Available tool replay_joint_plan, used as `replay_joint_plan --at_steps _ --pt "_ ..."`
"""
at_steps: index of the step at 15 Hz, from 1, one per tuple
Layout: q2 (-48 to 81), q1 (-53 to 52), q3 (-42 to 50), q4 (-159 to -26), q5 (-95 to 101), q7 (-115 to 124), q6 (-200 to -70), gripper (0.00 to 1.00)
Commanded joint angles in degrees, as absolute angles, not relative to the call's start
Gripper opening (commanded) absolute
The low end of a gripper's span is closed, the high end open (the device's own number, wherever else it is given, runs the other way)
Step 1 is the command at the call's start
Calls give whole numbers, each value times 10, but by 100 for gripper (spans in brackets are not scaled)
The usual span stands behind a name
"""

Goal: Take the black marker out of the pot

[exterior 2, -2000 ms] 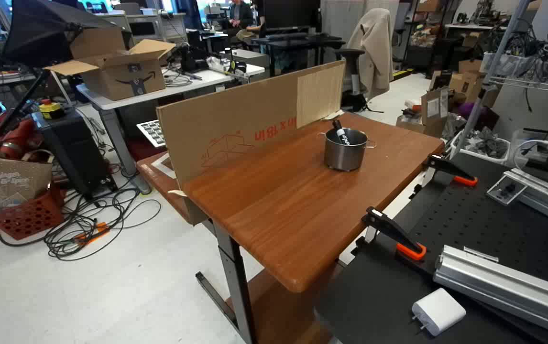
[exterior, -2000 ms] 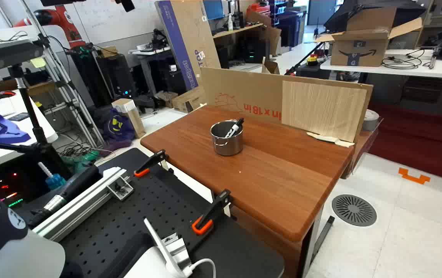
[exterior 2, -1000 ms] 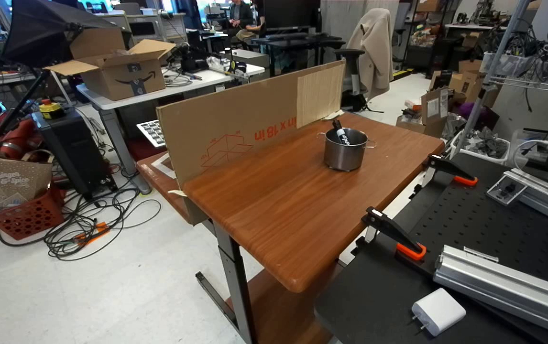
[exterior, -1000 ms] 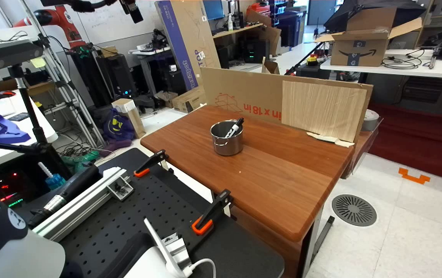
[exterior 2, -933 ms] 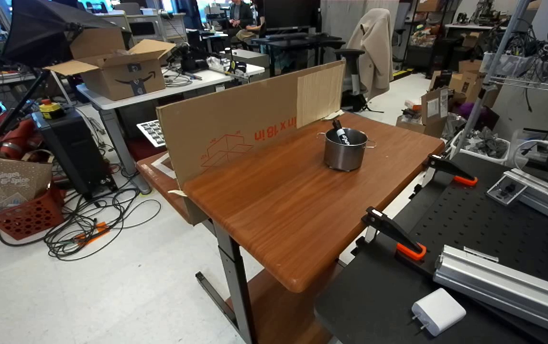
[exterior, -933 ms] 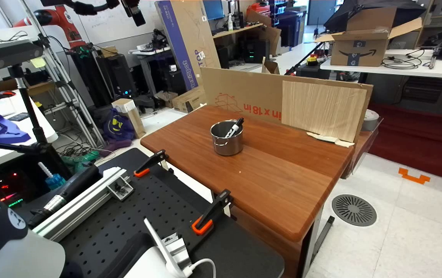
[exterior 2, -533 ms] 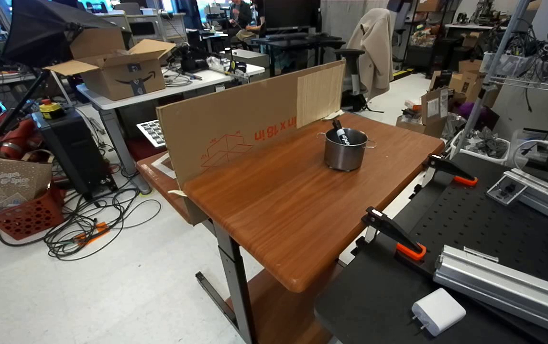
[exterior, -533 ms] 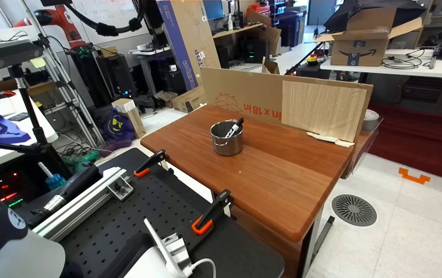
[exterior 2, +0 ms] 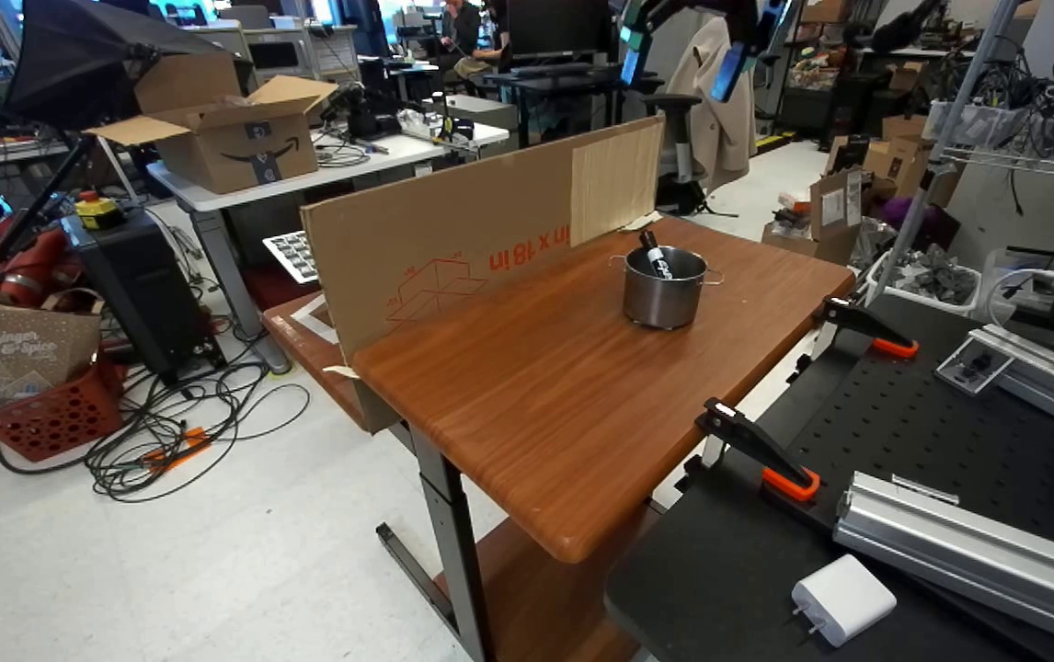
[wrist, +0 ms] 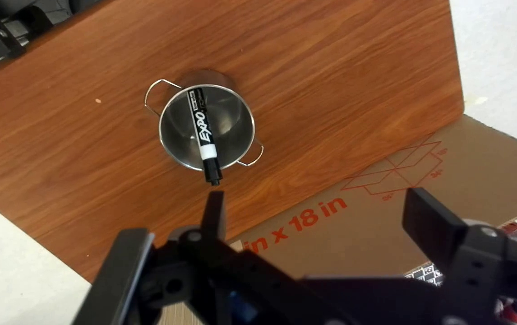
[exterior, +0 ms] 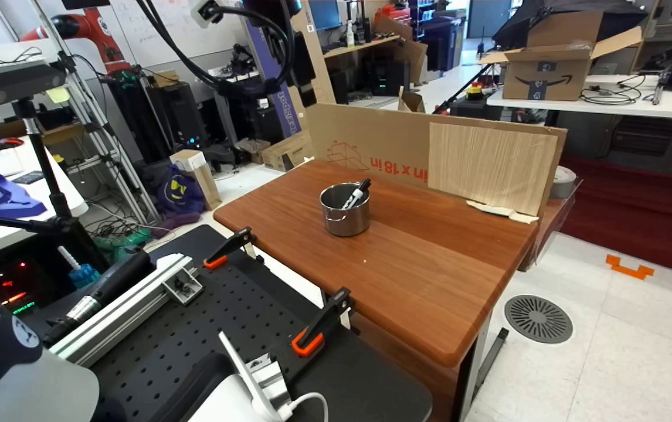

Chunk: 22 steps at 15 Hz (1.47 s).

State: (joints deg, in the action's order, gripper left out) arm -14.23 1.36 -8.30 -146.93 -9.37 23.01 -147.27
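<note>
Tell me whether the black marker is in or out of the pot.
In. The black marker leans inside the pot, its capped end sticking out of the top.

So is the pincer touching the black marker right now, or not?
Apart. In an exterior view, the pincer hangs open, well above the black marker, with background plainly showing between them.

Soft indoor light, glints inside the pot (wrist: 230,124), floor (wrist: 502,54) washed pale, tool (wrist: 316,205) dark and blurred in wrist view
</note>
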Motion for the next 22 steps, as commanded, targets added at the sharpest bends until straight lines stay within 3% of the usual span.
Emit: replay_joint_plan --at_steps 1,10,21,22 --pt "-69 14 -72 -1435 -59 229 -1506 100" --pt "94 2 -10 -1353 9 238 -1526 100" --pt "180 -22 17 -1302 -1 228 -1510 100" --pt "186 -23 18 -1298 -2 228 -1508 77"
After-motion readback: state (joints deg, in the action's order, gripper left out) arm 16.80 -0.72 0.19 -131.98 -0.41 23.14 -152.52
